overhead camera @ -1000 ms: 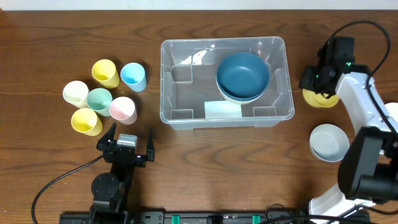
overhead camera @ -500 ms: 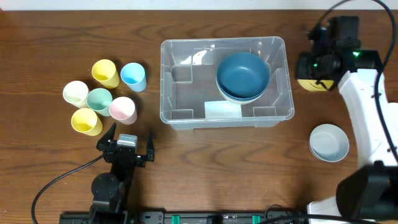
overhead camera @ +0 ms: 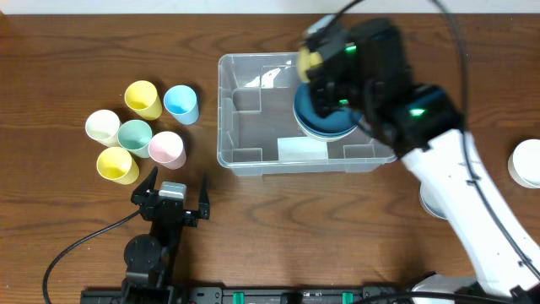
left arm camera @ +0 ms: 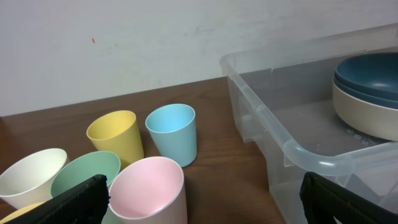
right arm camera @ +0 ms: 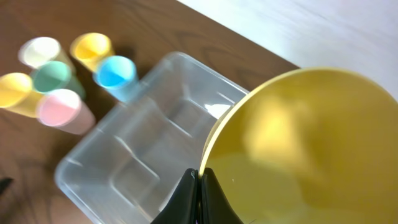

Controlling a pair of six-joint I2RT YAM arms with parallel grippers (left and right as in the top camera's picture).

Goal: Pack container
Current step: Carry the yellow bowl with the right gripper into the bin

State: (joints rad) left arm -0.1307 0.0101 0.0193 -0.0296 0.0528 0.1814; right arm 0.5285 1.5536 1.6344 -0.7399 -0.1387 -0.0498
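- The container (overhead camera: 226, 127) lies mid-scene. Its left half is bare, and blue bowls (left arm camera: 372, 73) are stacked in its far right part.
- The right gripper (right arm camera: 199, 182) is clamped on the rim of a yellow bowl (right arm camera: 311, 143) above the container. Overhead it is blurred.
- The left gripper (overhead camera: 178, 182) is spread wide and holds nothing, just near of the cups (overhead camera: 135, 133).
- A white bowl (overhead camera: 527, 162) is cut off at the right edge.

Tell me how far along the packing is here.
Done: bowls sit stacked in the container. In hand: the right gripper holds a yellow bowl above it. Left: six cups and two white bowls on the table; the left gripper sits open.
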